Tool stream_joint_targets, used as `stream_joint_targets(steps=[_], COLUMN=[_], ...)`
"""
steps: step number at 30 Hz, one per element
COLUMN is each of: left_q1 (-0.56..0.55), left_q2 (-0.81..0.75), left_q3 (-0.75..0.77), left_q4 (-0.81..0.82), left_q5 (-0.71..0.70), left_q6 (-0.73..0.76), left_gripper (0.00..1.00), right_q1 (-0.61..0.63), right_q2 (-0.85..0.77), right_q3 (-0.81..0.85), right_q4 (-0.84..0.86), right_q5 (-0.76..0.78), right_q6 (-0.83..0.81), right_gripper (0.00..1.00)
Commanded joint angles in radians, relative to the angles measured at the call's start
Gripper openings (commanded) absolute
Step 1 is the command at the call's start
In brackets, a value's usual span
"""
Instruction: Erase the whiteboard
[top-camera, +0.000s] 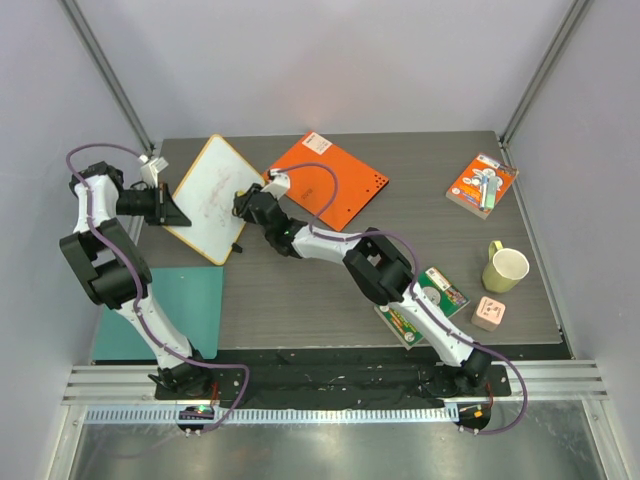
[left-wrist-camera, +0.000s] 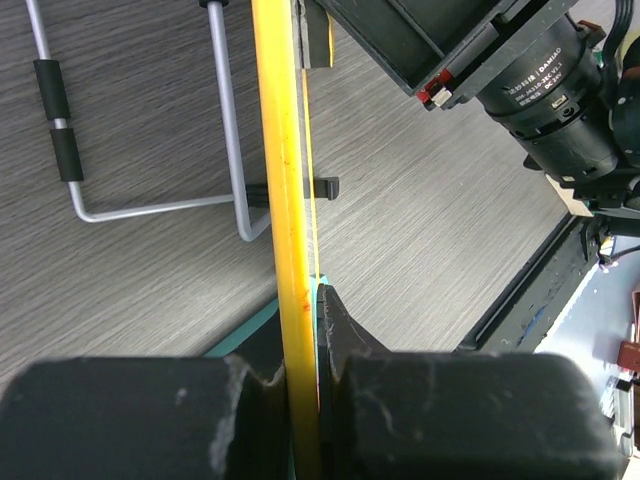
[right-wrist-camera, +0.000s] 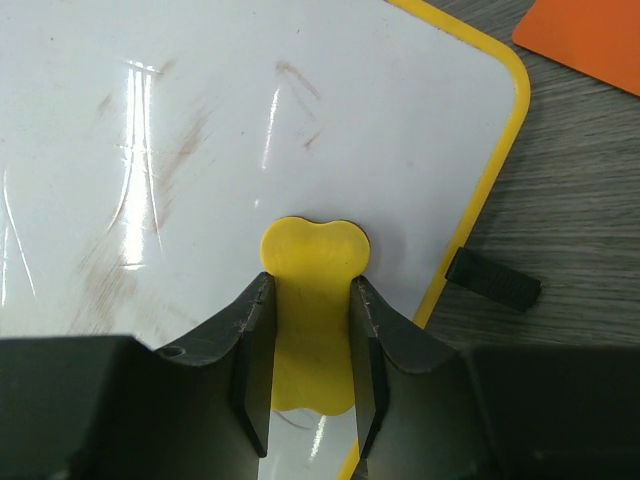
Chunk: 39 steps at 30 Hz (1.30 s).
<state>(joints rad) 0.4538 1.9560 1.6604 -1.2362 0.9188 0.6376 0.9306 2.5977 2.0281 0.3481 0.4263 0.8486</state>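
Observation:
The whiteboard (top-camera: 205, 195), white with a yellow rim, stands tilted at the back left of the table. Faint brownish smears show on its face (right-wrist-camera: 200, 120). My left gripper (top-camera: 170, 207) is shut on the board's left edge; in the left wrist view the yellow rim (left-wrist-camera: 285, 200) runs between the fingers (left-wrist-camera: 345, 350). My right gripper (top-camera: 243, 203) is shut on a yellow bone-shaped eraser (right-wrist-camera: 312, 300), pressed against the board near its right edge. The board's wire stand (left-wrist-camera: 150, 205) shows behind it.
A solid orange board (top-camera: 330, 178) lies behind the right gripper. A teal sheet (top-camera: 170, 310) lies at the front left. At the right are a packaged tool (top-camera: 482, 185), a yellow-green mug (top-camera: 505, 268), a small pink block (top-camera: 488, 313) and a green packet (top-camera: 425, 300).

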Motion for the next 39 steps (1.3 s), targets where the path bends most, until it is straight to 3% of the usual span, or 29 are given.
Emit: stream_joint_targets(steps=[1,8,12,23,32,39], left_q1=[-0.102,-0.133,-0.144,-0.153,-0.152,-0.152], left_q2=[0.027,0.046,0.047,0.063,0.055,0.055], left_q3=[-0.008,0.027,0.045,0.071,0.078,0.078], left_q4=[0.047,0.050,0.060,0.044,0.012,-0.019], left_q5=[-0.023,-0.031,-0.028,0.018,0.017,0.006], left_q6=[0.165,0.131,0.102,0.085,0.117,0.143], left_gripper=[0.00,0.00,0.00,0.00,0.00,0.00], right_q1=[0.129,0.148,0.166,0.212,0.117,0.016], right_q2=[0.021,0.010,-0.019,-0.047,-0.122,-0.085], right_q3=[0.033,0.037,-0.040,-0.140,-0.239,-0.155], right_q4=[-0.132,-0.143,-0.109,-0.074,-0.046,-0.057], right_q5=[-0.271,-0.323,-0.333,-0.238,-0.009,-0.020], right_q6=[-0.045,-0.062,-0.059,-0.028,0.001,0.004], right_gripper=[0.01,0.01,0.01,0.01,0.01,0.01])
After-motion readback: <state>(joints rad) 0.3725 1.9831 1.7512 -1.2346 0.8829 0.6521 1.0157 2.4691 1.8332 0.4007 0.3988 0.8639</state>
